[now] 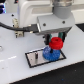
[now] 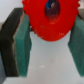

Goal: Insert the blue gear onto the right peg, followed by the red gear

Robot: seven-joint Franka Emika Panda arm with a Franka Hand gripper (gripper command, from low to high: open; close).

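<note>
The tool (image 1: 56,42) is clamping the small round red toothed gear (image 1: 56,43) between its teal pads (image 2: 22,42), holding it directly above the flat blue toothed gear (image 1: 50,54), which is sitting on the grey black-bordered plate (image 1: 36,58).

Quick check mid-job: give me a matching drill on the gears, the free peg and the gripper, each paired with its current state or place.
Column one:
1. red gear
2. blue gear
3. bare peg
4. gripper

Column two:
A. lying on the grey plate
B. shut around a gear
C. held above the plate
D. standing with nothing on it

Pairs: 1-C, 2-A, 3-D, 4-B
</note>
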